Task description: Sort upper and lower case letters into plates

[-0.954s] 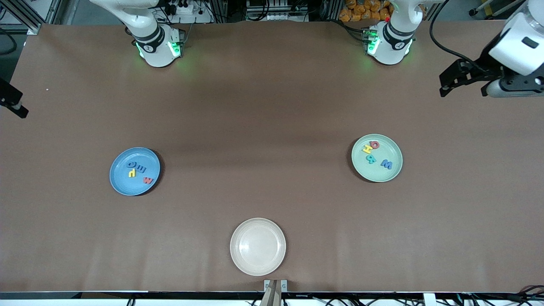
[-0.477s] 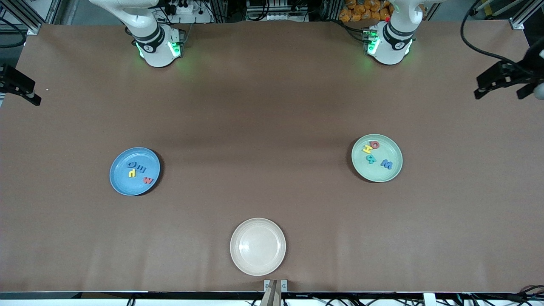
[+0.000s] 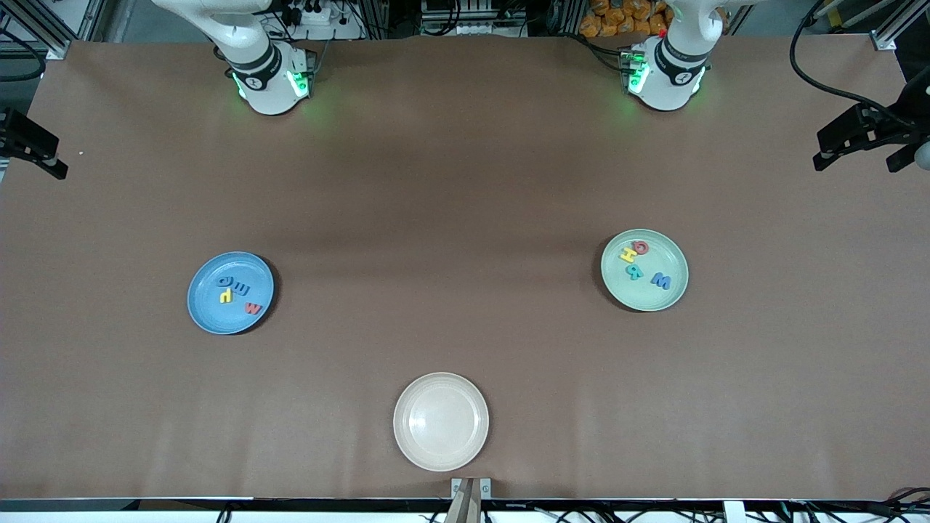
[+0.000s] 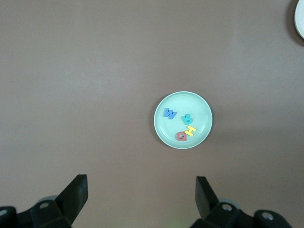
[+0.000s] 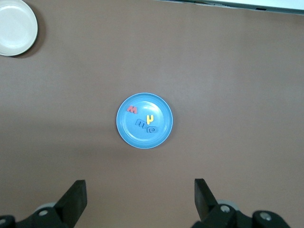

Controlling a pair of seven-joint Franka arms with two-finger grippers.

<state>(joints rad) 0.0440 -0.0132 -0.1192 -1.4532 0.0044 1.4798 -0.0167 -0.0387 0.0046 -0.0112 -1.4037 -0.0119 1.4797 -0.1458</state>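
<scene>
The blue plate [image 3: 207, 311] [image 5: 137, 137] lies toward the right arm's end of the table. It holds a red letter [image 3: 252, 308], a yellow letter [image 3: 226, 296] and two blue letters [image 3: 242, 290]. The pale mint plate [image 3: 654, 298] [image 4: 200, 107] lies toward the left arm's end. In it are a blue W [image 3: 660, 280] [image 4: 169, 113], a teal letter [image 3: 634, 273], a yellow H [image 3: 627, 255] and a red letter [image 3: 640, 248]. My left gripper [image 3: 856, 161] [image 4: 141, 194] and right gripper [image 3: 33, 149] [image 5: 140, 197] hang open and empty, high over the table's ends.
A cream plate [image 3: 441, 421] with nothing in it lies near the table's front edge, midway between the arms. It shows at the corner of the left wrist view as the cream plate [image 4: 300, 19] and in the right wrist view as the cream plate [image 5: 16, 26]. Brown table [image 3: 465, 218] lies between the plates.
The left gripper has swung outward toward the left arm's end of the table, then held still. The right gripper shifted slightly inward. Plates and letters have not moved.
</scene>
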